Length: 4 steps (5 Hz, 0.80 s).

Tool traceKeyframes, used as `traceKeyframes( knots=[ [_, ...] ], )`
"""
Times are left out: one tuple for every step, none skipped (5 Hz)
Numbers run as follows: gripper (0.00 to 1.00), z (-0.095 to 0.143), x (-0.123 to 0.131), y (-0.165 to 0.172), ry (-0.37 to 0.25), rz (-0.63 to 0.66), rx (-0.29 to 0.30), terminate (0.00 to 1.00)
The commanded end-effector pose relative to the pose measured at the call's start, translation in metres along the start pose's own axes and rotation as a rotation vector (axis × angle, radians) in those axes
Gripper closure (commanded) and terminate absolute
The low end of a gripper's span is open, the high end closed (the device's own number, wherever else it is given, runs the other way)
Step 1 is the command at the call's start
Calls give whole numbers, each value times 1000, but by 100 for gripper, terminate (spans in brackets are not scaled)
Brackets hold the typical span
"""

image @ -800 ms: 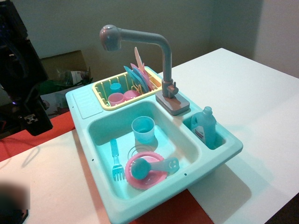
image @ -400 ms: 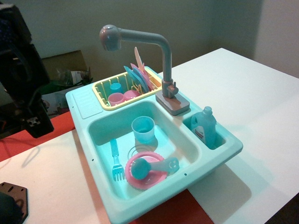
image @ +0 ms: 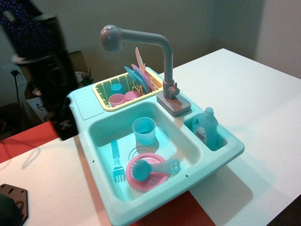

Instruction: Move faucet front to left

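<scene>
The grey toy faucet [image: 167,61] stands upright on its rectangular base [image: 174,104] at the back rim of the teal toy sink [image: 225,151]. Its long spout arm reaches left, with the rounded head [image: 111,37] above the yellow dish rack [image: 100,92]. A small lever sits low on the post. My gripper [image: 66,126] is a dark, blurred shape at the sink's left edge, well left of and below the spout head and touching nothing of the faucet. Its fingers cannot be made out.
The basin holds a blue cup [image: 144,131], a blue fork [image: 116,163] and a pink plate [image: 135,181] with a blue scoop on it. A blue soap bottle [image: 206,126] stands in the right pocket. Plates and cups fill the rack. A red mat [image: 28,137] lies left.
My arm has swung from the far left edge of the view rightward, toward the sink's left side. The faucet and the dishes have not moved.
</scene>
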<state>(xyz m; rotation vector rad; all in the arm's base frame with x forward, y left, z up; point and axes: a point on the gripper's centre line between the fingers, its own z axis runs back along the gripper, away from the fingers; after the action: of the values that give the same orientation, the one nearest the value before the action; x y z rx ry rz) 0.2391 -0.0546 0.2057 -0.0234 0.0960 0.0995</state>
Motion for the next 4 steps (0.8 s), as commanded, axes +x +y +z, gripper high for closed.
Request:
traceKeyframes(
  knots=[
    [0,4,35,-9,-23,10,-25,0],
    [0,-1,59,-17,-10,18,-42,0],
    [0,-3,75,-21,-6,35,-53,0],
    [0,-5,94,-25,1,55,-75,0]
  ],
)
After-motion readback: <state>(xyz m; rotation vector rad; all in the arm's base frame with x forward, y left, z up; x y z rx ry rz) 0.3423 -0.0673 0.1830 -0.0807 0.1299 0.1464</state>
